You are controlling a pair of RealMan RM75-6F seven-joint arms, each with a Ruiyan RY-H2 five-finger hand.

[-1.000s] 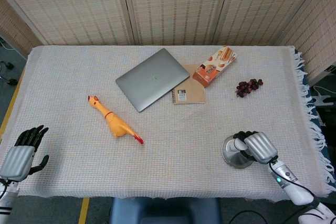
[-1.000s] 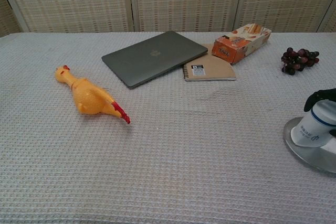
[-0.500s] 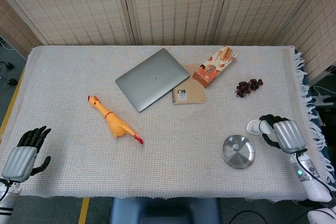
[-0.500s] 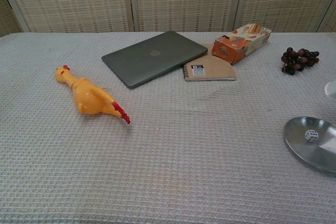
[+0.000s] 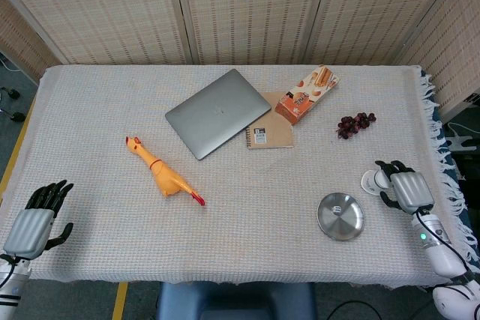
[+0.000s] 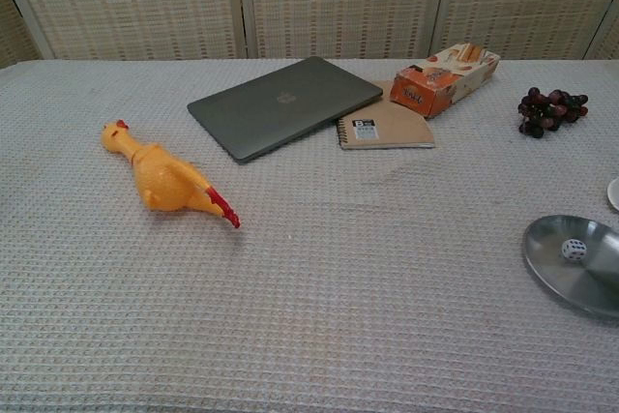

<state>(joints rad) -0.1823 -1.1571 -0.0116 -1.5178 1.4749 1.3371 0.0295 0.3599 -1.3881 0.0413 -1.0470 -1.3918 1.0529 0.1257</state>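
My right hand [image 5: 409, 189] is at the table's right edge, and its fingers are open beside a small white cup [image 5: 370, 181] just right of a round metal plate [image 5: 340, 216]. The chest view shows only a sliver of that cup [image 6: 614, 192] at the frame's edge. In that view the plate [image 6: 580, 282] holds a small white die [image 6: 574, 250]. My left hand [image 5: 34, 219] hovers off the front left corner of the table, fingers apart and holding nothing. The nearest object to it is a yellow rubber chicken [image 5: 161, 172].
A closed grey laptop [image 5: 217, 112], a brown spiral notebook [image 5: 268, 133] and an orange snack box [image 5: 306, 94] lie at the back centre. A bunch of dark grapes [image 5: 355, 124] sits at the back right. A woven cloth [image 5: 247, 245] covers the table.
My right hand lifted the white cup off the metal plate and carried it right, uncovering the die. It has now let go of the cup beside the plate. The left hand barely moved.
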